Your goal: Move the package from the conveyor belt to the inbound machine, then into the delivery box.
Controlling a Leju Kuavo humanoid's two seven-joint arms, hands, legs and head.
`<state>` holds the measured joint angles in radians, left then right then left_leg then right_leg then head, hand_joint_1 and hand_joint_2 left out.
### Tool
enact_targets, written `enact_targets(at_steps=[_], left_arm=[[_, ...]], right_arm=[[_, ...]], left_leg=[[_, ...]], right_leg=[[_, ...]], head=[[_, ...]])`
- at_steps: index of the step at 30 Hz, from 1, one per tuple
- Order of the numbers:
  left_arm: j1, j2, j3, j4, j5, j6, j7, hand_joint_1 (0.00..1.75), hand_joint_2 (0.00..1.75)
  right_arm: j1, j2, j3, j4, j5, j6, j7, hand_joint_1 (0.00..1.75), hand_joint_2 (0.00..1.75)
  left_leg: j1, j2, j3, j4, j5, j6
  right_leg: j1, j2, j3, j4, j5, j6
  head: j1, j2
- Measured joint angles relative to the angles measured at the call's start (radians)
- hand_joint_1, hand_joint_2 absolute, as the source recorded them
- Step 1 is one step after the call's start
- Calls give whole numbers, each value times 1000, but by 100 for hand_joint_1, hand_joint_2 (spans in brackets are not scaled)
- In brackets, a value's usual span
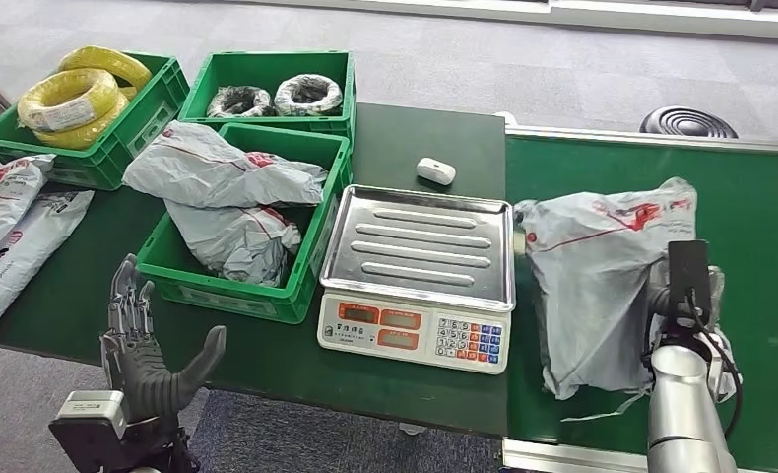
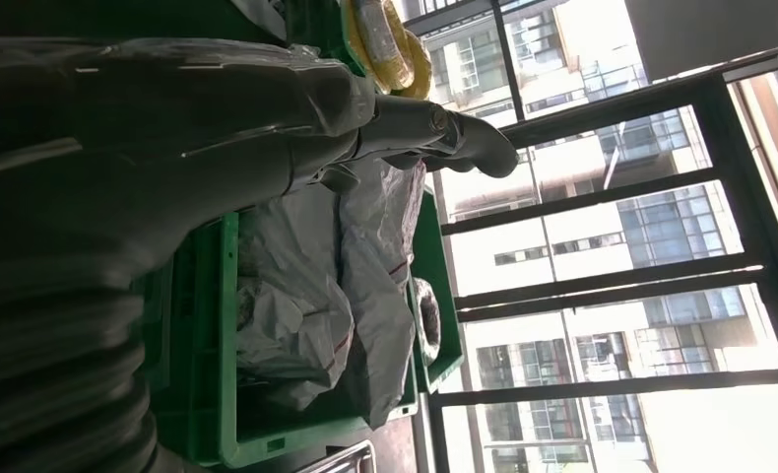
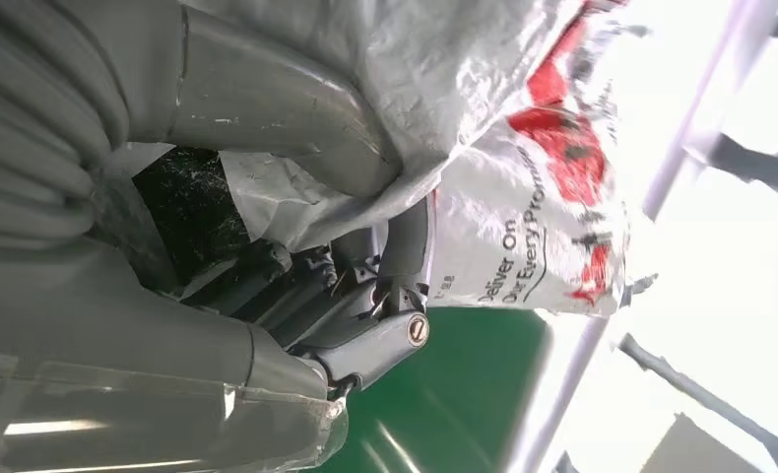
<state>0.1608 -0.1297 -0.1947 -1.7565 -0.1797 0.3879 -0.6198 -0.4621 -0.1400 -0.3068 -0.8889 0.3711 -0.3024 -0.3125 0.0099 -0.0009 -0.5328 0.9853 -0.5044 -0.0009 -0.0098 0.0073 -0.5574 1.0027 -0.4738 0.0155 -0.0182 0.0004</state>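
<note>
The grey plastic package (image 1: 597, 271) with red print stands raised on the green conveyor belt (image 1: 759, 197), right of the scale. My right hand (image 1: 669, 296) grips its near right side. In the right wrist view the thumb and fingers (image 3: 365, 325) pinch a fold of the package (image 3: 543, 197) above the belt. The inbound machine, a scale with a bare steel tray (image 1: 420, 236), sits left of the package. The green delivery box (image 1: 311, 258) holds other grey bags. My left hand (image 1: 154, 360) is held up open at the table's front edge, and in the left wrist view the left hand (image 2: 267, 118) holds nothing.
Two green crates at the back hold yellow cable coils (image 1: 75, 99) and dark coils (image 1: 272, 97). A small white object (image 1: 435, 170) lies behind the scale. More grey bags (image 1: 11, 232) lie at the table's left end. A black round thing (image 1: 687, 122) stands beyond the belt.
</note>
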Motion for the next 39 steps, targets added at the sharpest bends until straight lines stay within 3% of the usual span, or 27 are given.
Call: enact_targets(at_steps=[5, 9, 13, 17, 19, 21, 24, 27, 30, 35, 37, 39], left_arm=[[-5, -8, -4, -1, -13, 14, -14, 0, 175], [-13, -12, -10, -1, -18, 16, -15, 0, 175], [-16, -14, -11, -1, -19, 17, -15, 0, 175], [-24, -15, -12, -1, -23, 15, -20, 0, 175], [-38, -14, -12, -1, -29, 15, -25, 0, 175], [-61, -11, -12, -1, -31, 15, -27, 0, 175], [-99, -5, -9, 0, -32, 15, -29, 0, 175], [-141, 0, -4, 5, -34, 5, -24, 0, 175], [-179, 2, 5, 14, -36, -3, -13, 0, 175], [-217, 4, 23, 21, -36, -18, 2, 0, 175], [-221, 4, 27, 22, -39, -20, 5, 0, 175], [-222, 4, 32, 22, -45, -21, 8, 0, 175]], right_arm=[[52, 28, -28, -321, -139, -246, -151, 175, 175], [93, 52, -30, -510, -154, -329, -190, 175, 175], [112, 64, -30, -593, -159, -341, -195, 175, 175], [124, 80, -21, -655, -179, -345, -277, 175, 175], [118, 93, 17, -698, -127, -280, -256, 175, 175], [84, 101, 89, -714, -77, -148, -151, 175, 175], [-24, 105, 214, -623, -65, 114, 23, 175, 175], [-153, 112, 307, -407, -56, 309, 72, 175, 175], [-260, 134, 386, -160, -6, 389, 63, 175, 175], [-375, 204, 489, 154, 67, 424, 58, 175, 175], [-398, 229, 515, 229, 81, 432, 59, 162, 175], [-416, 249, 537, 288, 100, 442, 60, 75, 175]], left_leg=[[0, -2, -2, 0, 0, 0], [0, -1, -3, 0, -1, 0], [0, -1, -2, 0, 0, 0], [0, -1, -3, 0, 0, 0], [0, 1, -4, 0, 0, 0], [0, 4, -3, 0, 0, 0], [0, 5, -2, -1, 2, -2], [1, 2, -3, 0, 6, -2], [1, -3, -5, 0, 8, -2], [1, -4, -6, 0, 9, -2], [1, -5, -8, 0, 9, -2], [1, -5, -9, 0, 9, -2]], right_leg=[[0, -1, -2, 0, -1, 0], [0, -1, -2, 0, -1, 0], [0, -1, -2, 0, -1, 0], [0, -1, -1, 0, 0, 0], [0, 1, -1, 0, 0, 0], [0, 3, -2, 1, 0, -1], [1, 5, -2, 1, 1, -2], [1, 2, -3, 1, 3, -2], [1, -3, -3, 2, 4, -2], [1, -4, -5, 2, 4, -1], [1, -4, -7, 2, 4, -1], [1, -5, -8, 2, 4, -1]], head=[[0, 0], [0, 0], [0, 0], [0, 0], [0, 0], [0, 0], [0, 0], [0, 0], [0, 0], [0, 0], [0, 0], [0, 0]])
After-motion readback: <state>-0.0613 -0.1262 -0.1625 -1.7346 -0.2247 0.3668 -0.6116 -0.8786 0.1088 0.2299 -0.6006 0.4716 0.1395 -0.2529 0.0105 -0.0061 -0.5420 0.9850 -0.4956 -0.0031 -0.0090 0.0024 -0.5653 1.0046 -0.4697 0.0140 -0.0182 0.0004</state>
